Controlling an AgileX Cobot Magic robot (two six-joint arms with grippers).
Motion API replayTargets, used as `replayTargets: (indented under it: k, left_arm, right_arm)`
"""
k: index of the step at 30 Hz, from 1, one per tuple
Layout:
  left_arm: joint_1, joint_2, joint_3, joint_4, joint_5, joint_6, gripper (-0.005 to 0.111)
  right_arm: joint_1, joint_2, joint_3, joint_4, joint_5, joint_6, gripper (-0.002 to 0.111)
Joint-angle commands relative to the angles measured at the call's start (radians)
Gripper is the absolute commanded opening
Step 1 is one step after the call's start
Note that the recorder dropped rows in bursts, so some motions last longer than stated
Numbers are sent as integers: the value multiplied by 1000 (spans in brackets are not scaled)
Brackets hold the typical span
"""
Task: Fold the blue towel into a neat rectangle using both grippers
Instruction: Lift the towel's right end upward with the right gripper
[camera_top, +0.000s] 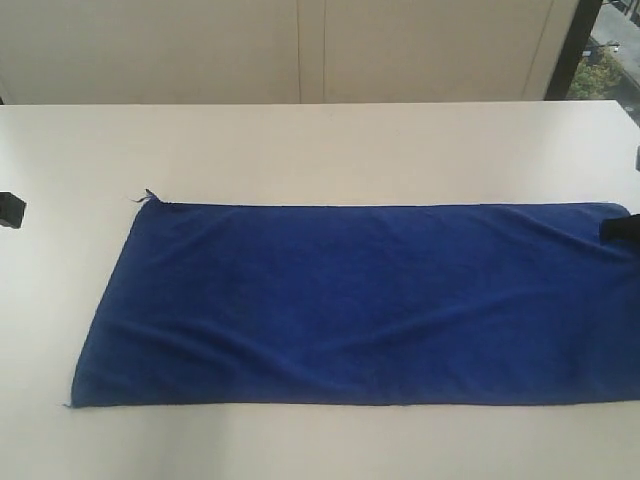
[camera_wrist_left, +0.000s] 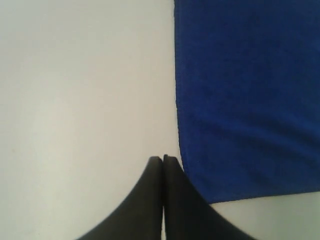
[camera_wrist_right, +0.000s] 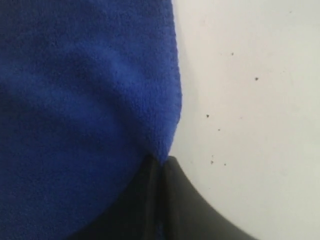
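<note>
Blue towel (camera_top: 350, 300) lies spread flat and long across the white table (camera_top: 300, 150), with hardly a wrinkle in it. The right claw (camera_wrist_right: 161, 162) is pressed together on the towel's far right corner, a bit of fleece pinched between its tips. The left claw (camera_wrist_left: 163, 159) is closed on nothing, over bare table just off the towel's left edge, near one corner. To my eye it ought to stay where it is, while the right alone should lift its end and carry it leftward over the towel.
</note>
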Motion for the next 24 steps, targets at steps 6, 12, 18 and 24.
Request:
replayTargets:
  k: [6, 12, 18, 24]
  left_arm:
    - [3, -3, 4, -1, 7, 2, 0]
    - [3, -3, 4, -1, 7, 2, 0]
    - [3, -3, 4, -1, 7, 2, 0]
    - [3, -3, 4, -1, 7, 2, 0]
  right_arm:
    - [117, -218, -78, 90, 147, 1, 0]
    - [300, -292, -138, 95, 258, -3, 0]
    - [494, -301, -237, 127, 307, -6, 0]
    - [633, -297, -333, 168, 345, -30, 0]
